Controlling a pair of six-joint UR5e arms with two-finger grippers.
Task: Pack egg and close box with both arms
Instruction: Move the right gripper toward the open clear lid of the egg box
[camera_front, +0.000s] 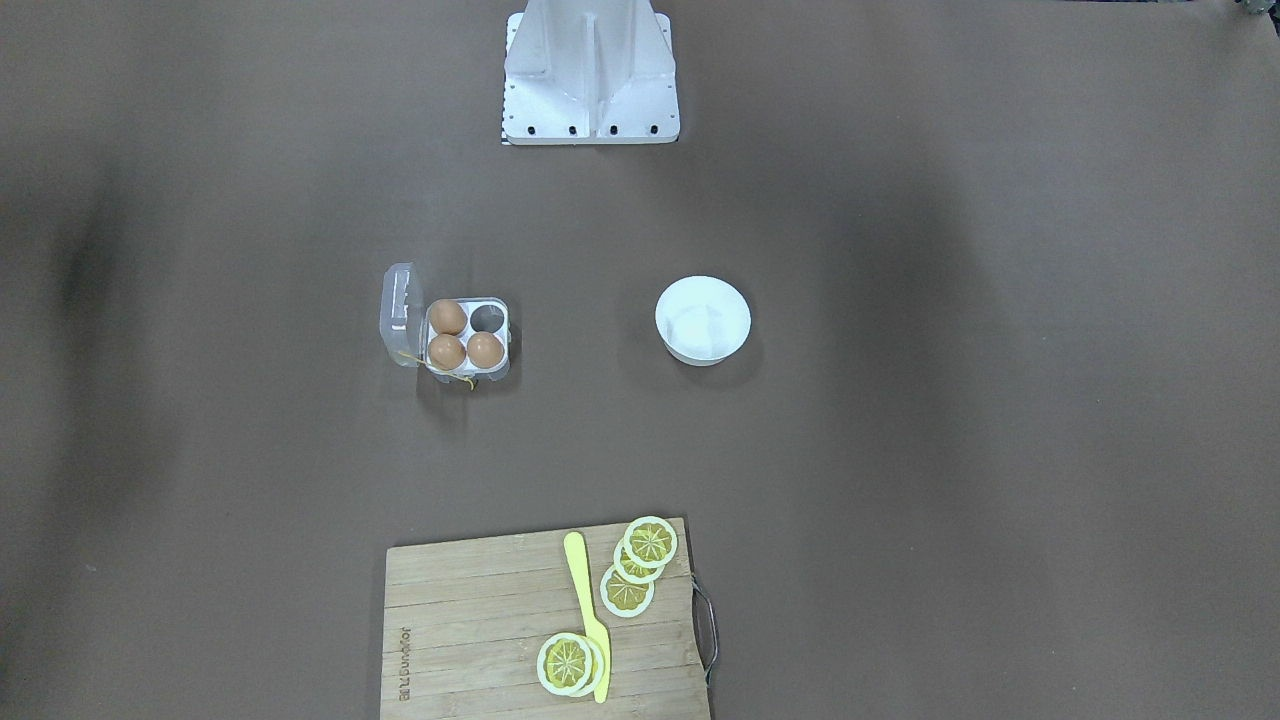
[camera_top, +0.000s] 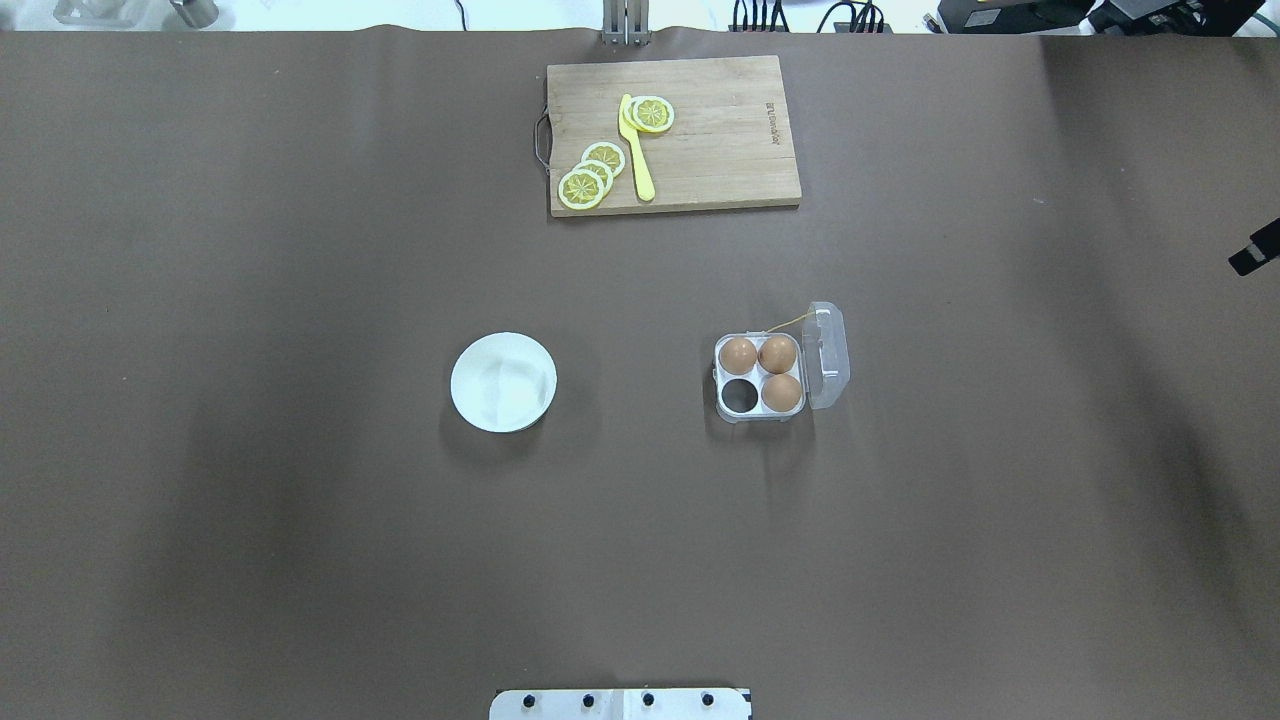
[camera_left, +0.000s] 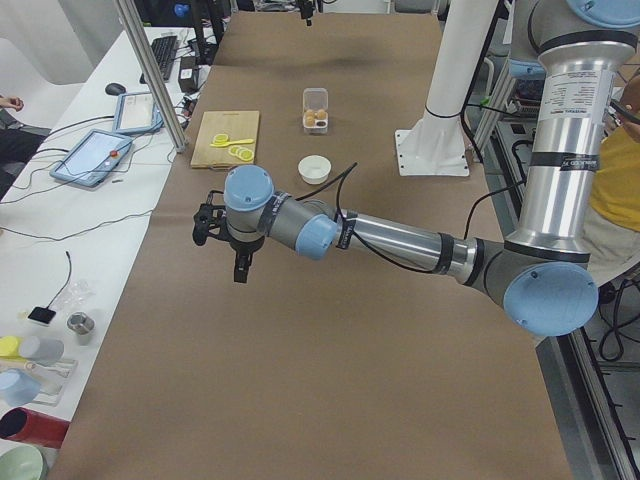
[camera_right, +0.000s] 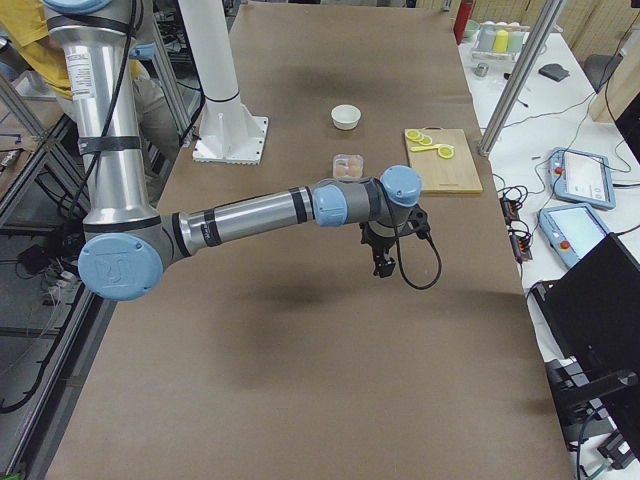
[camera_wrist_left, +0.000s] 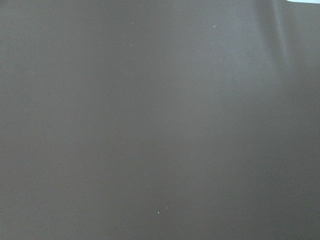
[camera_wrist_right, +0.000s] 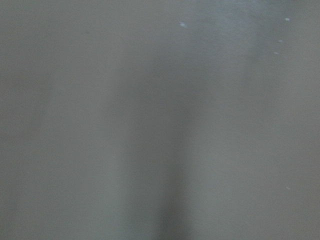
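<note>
The box (camera_top: 828, 355) is a clear four-cell carton with its lid open, right of centre in the overhead view. It holds three brown eggs (camera_top: 738, 355) (camera_top: 778, 353) (camera_top: 782, 392), and one cell (camera_top: 740, 396) is empty. It also shows in the front view (camera_front: 400, 315). My left gripper (camera_left: 238, 265) hangs over bare table far from the box and shows only in the left side view, so I cannot tell whether it is open or shut. My right gripper (camera_right: 383, 262) hangs near the table's right end, and I cannot tell its state either. Both wrist views show only brown table cover.
A round white bowl (camera_top: 503, 382) stands left of the box. A wooden cutting board (camera_top: 700, 150) with lemon slices (camera_top: 583, 187) and a yellow knife (camera_top: 636, 150) lies at the far edge. The robot's white base (camera_front: 590, 75) is at the near edge.
</note>
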